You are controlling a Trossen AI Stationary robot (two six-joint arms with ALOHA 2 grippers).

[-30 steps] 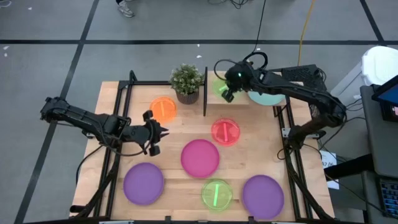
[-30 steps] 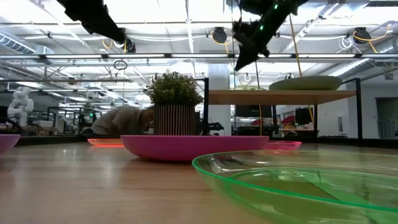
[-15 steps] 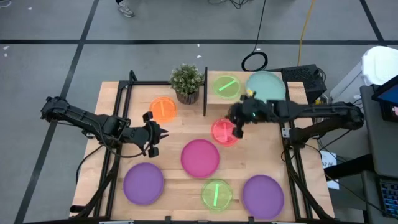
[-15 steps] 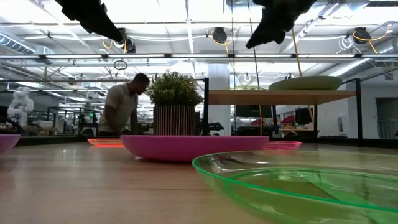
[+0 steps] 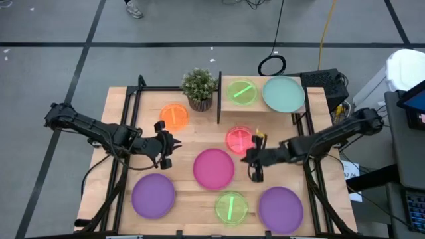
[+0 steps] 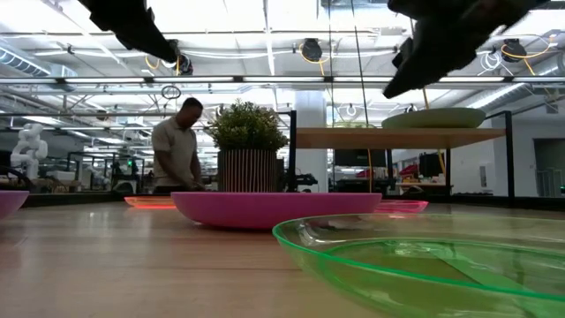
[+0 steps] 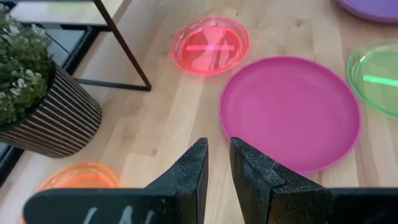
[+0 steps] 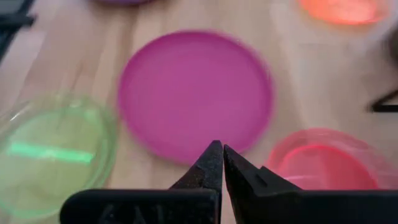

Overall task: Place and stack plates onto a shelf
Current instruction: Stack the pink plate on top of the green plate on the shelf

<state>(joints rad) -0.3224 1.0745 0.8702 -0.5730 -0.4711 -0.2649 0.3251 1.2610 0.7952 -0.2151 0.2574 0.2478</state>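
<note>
overhead, closed, empty right gripper (image 5: 253,161) hovers beside the magenta plate (image 5: 213,168); low view shows a person (image 6: 177,146).

Shelf (image 5: 259,109) (raised) carries lime plate (image 5: 242,91), teal plate (image 5: 283,93).

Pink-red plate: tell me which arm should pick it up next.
Right. The right gripper, jaws shut and empty, hovers just beside the pink-red plate. The left gripper waits farther away, across the magenta plate.
</note>
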